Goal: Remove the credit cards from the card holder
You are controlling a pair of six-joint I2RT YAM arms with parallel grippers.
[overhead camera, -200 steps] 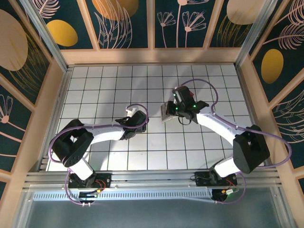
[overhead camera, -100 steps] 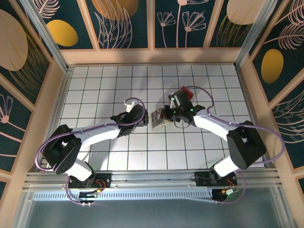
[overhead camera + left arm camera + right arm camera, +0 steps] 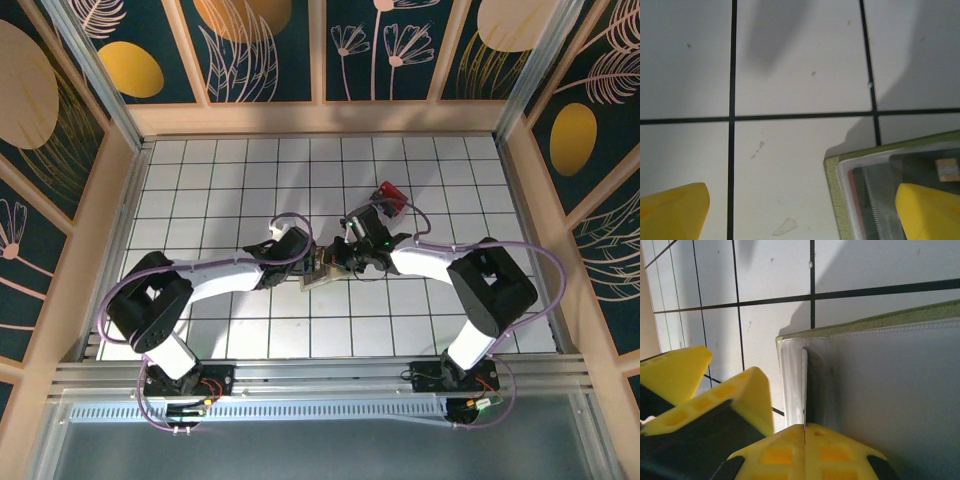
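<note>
Holder [image 3: 318, 270] at worktop [image 3: 220, 180] middle, right jaws clamped on its clear sleeve [image 3: 880, 390] edge, left jaws apart astride its corner; risk: left jaws close on sleeve alone rather than a card [image 3: 880, 195], so holder twists out of the right grip.

A white tabletop [image 3: 230, 180] ruled with a black grid lay brightly lit. Pale wooden framing [image 3: 320, 117] edged it; dark teal wall panels [image 3: 170, 40] with gold ovals and leaf drawings rose behind.
</note>
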